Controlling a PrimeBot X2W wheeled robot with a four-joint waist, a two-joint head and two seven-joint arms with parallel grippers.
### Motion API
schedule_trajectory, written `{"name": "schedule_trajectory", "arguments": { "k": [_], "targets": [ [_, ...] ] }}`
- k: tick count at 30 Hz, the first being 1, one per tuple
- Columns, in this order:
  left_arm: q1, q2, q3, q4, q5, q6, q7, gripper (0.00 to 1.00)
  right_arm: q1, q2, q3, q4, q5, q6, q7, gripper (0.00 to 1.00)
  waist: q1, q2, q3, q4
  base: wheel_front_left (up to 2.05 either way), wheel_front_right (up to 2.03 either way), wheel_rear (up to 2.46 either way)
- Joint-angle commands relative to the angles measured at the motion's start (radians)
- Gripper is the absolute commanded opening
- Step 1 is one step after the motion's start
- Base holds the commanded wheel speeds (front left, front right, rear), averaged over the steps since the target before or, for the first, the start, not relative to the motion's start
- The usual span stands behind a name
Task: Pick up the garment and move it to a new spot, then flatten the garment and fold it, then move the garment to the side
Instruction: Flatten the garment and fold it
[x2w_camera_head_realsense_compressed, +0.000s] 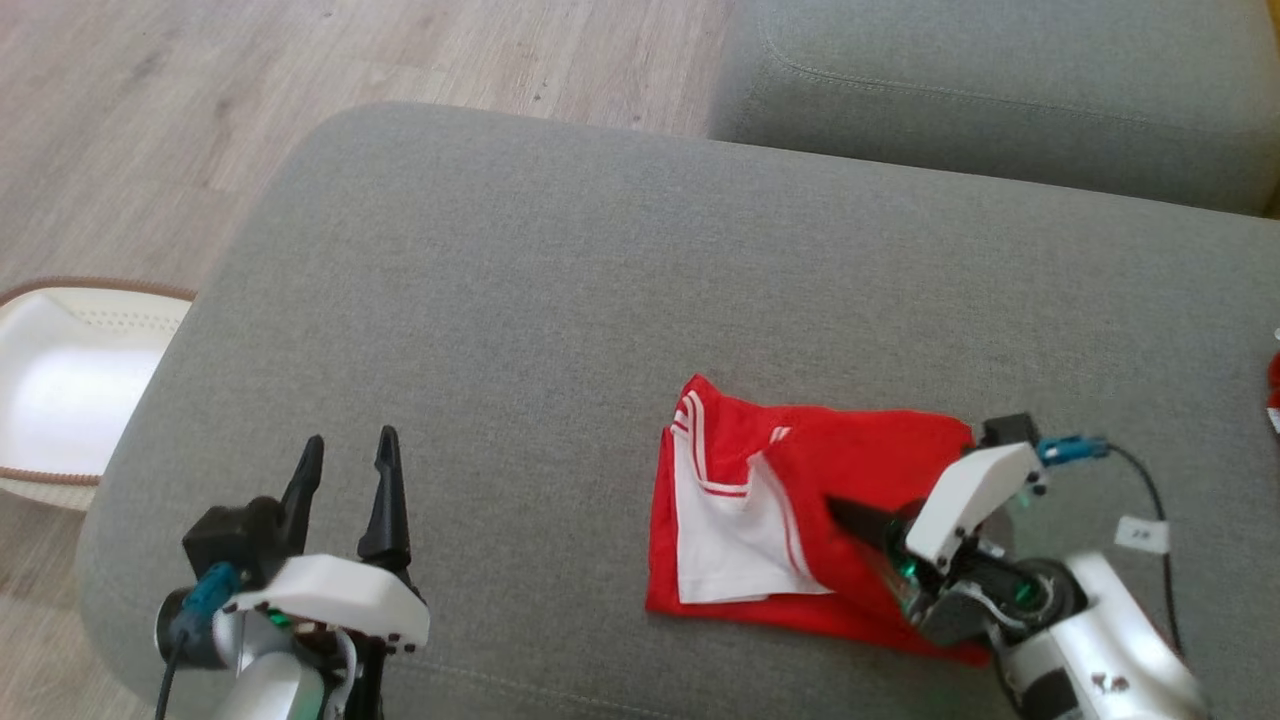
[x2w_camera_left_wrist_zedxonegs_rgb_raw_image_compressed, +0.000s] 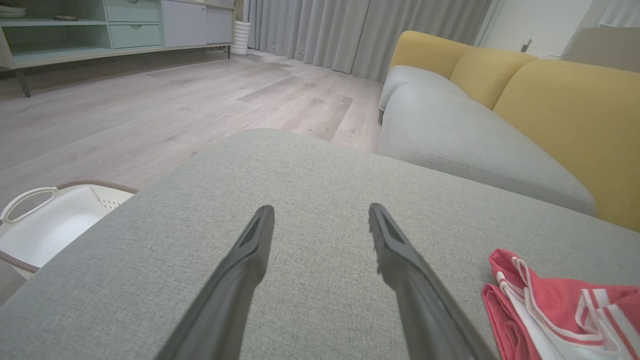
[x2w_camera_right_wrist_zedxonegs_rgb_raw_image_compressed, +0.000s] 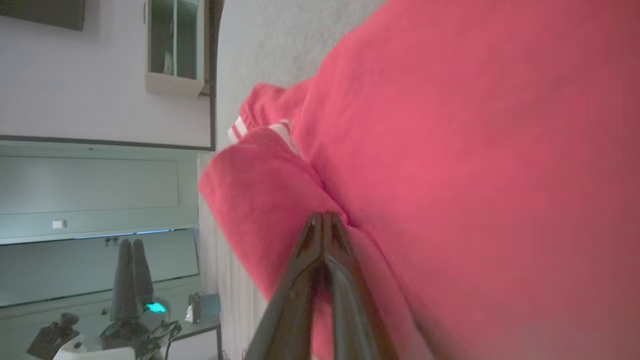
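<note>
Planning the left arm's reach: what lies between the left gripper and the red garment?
Only bare grey cushion lies between the left gripper and the garment, as the head view and left wrist view show.

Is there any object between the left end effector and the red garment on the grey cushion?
Nothing visible does: only bare cushion lies between the open left end effector and the garment.

Right gripper (x2w_camera_right_wrist_zedxonegs_rgb_raw_image_compressed: 324, 218): two long dark fingers closed tip to tip on a crease in the red fabric garment with white stripes (x2w_camera_right_wrist_zedxonegs_rgb_raw_image_compressed: 450, 150). A raised fold is bunched just left of them. Grey fabric sofa cushion (x2w_camera_right_wrist_zedxonegs_rgb_raw_image_compressed: 270, 40) lies beyond. Left gripper (x2w_camera_right_wrist_zedxonegs_rgb_raw_image_compressed: 132, 243) at lower left, well apart, with a teal light (x2w_camera_right_wrist_zedxonegs_rgb_raw_image_compressed: 156, 306) by its base.
</note>
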Motion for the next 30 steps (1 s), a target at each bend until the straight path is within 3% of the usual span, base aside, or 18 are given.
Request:
{"name": "schedule_trajectory", "arguments": {
  "k": [1, 9, 17, 18, 19, 20, 21, 22, 26, 30],
  "targets": [
    [-0.044, 0.006, 0.044, -0.028, 0.009, -0.003, -0.012, 1.00, 0.006, 0.013, 0.025, -0.048, 0.026, 0.007, 0.020, 0.00, 0.0000, 0.0000, 0.000, -0.003, 0.00, 0.00, 0.00],
    [-0.042, 0.001, 0.053, -0.024, 0.014, -0.005, -0.012, 1.00, 0.110, 0.034, 0.166, -0.257, 0.098, 0.007, 0.120, 0.00, 0.0000, 0.0000, -0.008, -0.036, 0.00, 0.00, 0.00],
    [-0.037, 0.004, 0.070, -0.030, 0.020, -0.012, -0.012, 1.00, 0.128, -0.008, 0.130, -0.510, 0.051, 0.007, -0.118, 0.00, 0.0000, 0.0000, -0.023, -0.091, 0.00, 0.00, 0.00],
    [-0.037, 0.004, 0.072, -0.033, 0.021, -0.013, -0.012, 1.00, 0.126, -0.020, 0.127, -0.537, 0.039, 0.007, -0.146, 0.10, 0.0000, 0.0000, -0.024, -0.100, 0.00, 0.00, 0.00],
    [-0.038, 0.004, 0.074, -0.036, 0.023, -0.014, -0.012, 1.00, 0.123, -0.032, 0.120, -0.562, 0.027, 0.007, -0.178, 0.39, 0.0000, 0.0000, -0.025, -0.109, 0.00, 0.00, 0.00],
    [-0.038, 0.003, 0.076, -0.039, 0.025, -0.015, -0.012, 1.00, 0.120, -0.044, 0.113, -0.583, 0.014, 0.007, -0.209, 0.78, 0.0000, 0.0000, -0.026, -0.120, 0.00, 0.00, 0.00],
    [-0.038, 0.003, 0.078, -0.042, 0.027, -0.016, -0.012, 1.00, 0.114, -0.061, 0.115, -0.609, -0.002, 0.007, -0.235, 0.92, 0.0000, 0.0000, -0.027, -0.131, 0.00, 0.00, 0.00],
    [-0.039, 0.002, 0.080, -0.047, 0.030, -0.017, -0.012, 1.00, 0.111, -0.077, 0.114, -0.633, -0.015, 0.007, -0.265, 1.00, 0.0000, 0.0000, -0.027, -0.142, 0.00, 0.00, 0.00],
    [-0.040, -0.001, 0.095, -0.071, 0.043, -0.023, -0.012, 1.00, 0.094, -0.140, 0.095, -0.684, -0.110, 0.007, -0.414, 1.00, 0.0000, 0.0000, -0.029, -0.188, 0.00, 0.00, 0.00],
    [-0.042, -0.001, 0.113, -0.091, 0.060, -0.030, -0.012, 1.00, 0.086, -0.208, 0.089, -0.666, -0.307, 0.007, -0.572, 1.00, 0.0000, 0.0000, -0.032, -0.232, 0.00, 0.00, 0.00]
  ]
}}
